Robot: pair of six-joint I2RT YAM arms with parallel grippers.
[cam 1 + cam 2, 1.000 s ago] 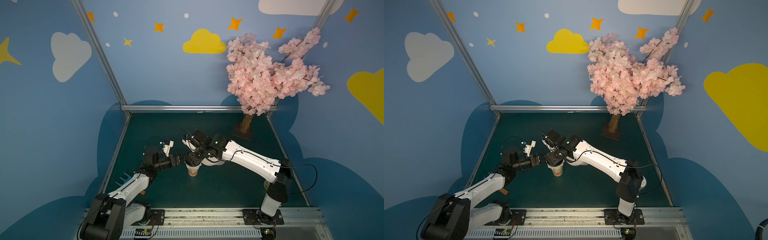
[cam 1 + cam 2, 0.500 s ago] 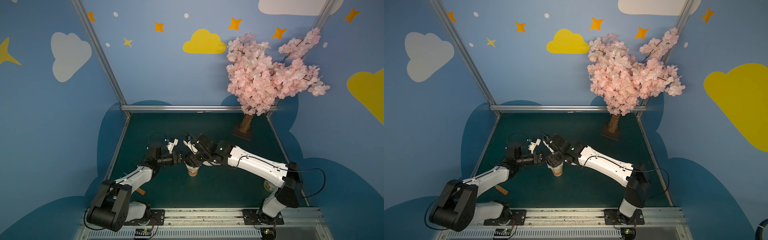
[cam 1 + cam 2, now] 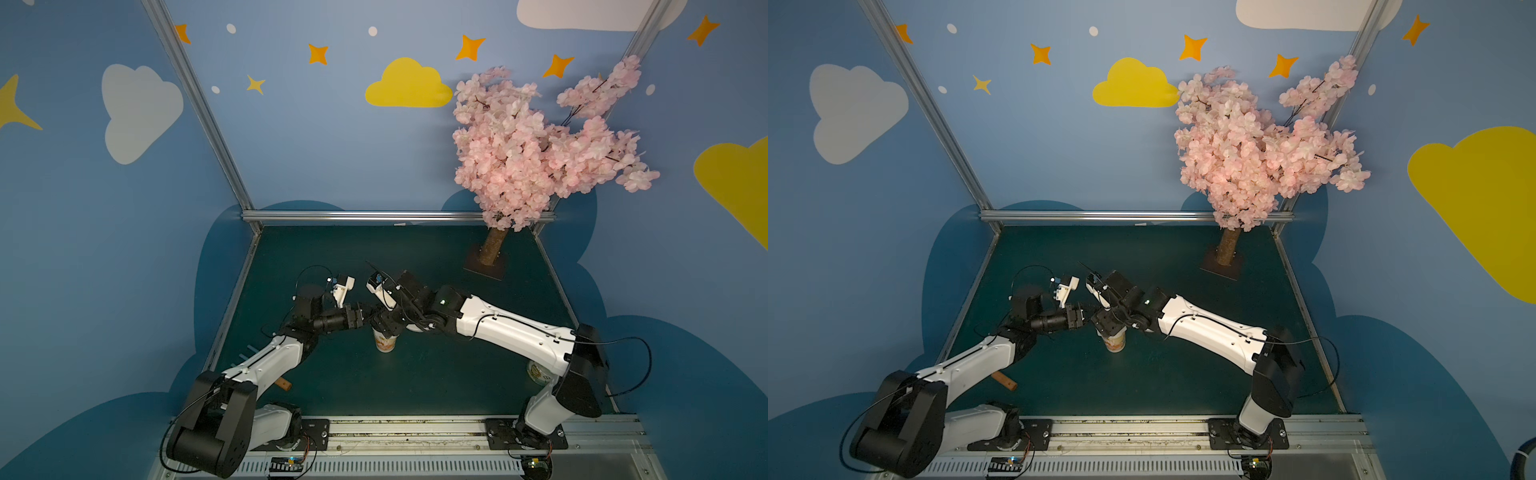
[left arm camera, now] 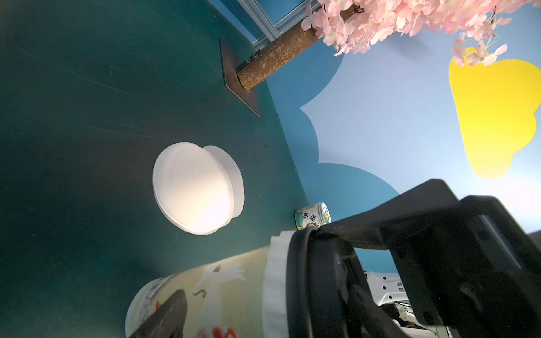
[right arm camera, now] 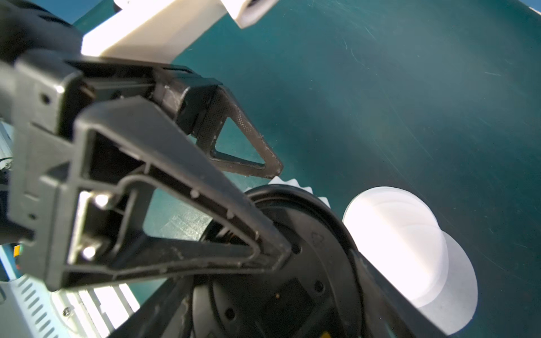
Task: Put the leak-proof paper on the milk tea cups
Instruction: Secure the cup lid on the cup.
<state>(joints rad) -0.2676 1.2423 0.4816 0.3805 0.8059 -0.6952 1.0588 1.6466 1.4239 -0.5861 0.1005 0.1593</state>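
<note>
My left jaws (image 5: 279,213) gape wide, one finger over the black lid (image 5: 316,257), one alongside the milk tea cup (image 4: 222,292), gripping nothing. My right jaws (image 3: 385,329) straddle that lid; whether they pinch it I cannot tell. The cup, below centre in both top views, is capped, its inside hidden. The leak-proof paper (image 4: 273,292) shows as a white crimped frill under the lid. A stack of spare discs (image 4: 193,187) lies on the bench (image 4: 87,117).

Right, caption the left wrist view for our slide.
Stacked white round paper discs lie beside the printed tall paper cup.
</note>
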